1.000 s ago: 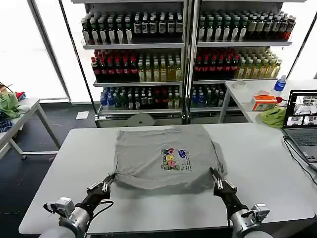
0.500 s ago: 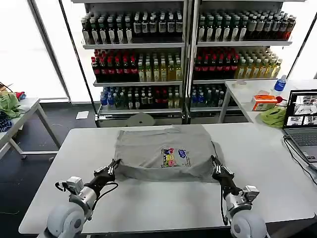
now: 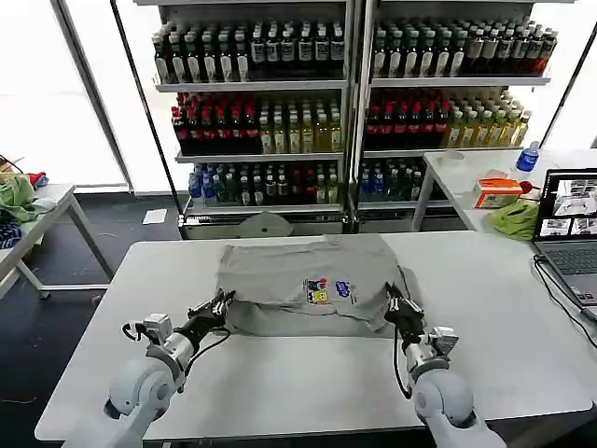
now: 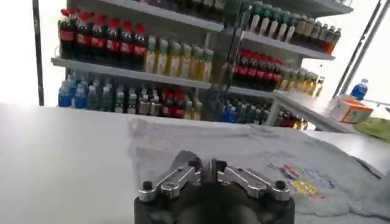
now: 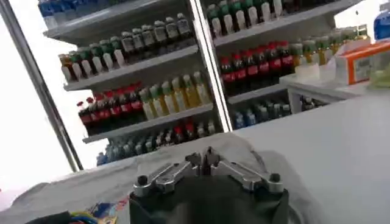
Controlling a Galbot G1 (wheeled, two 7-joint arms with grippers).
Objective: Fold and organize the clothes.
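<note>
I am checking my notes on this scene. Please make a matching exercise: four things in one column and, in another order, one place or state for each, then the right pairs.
Things:
1. grey shirt
2. left gripper
3. right gripper
4. laptop

Places or states:
A. open, at the table's right edge
B. shut on the shirt's near left corner
C. on the white table, near edge lifted and carried toward the back
D. shut on the shirt's near right corner

Pairs: 1-C, 2-B, 3-D, 4-A
</note>
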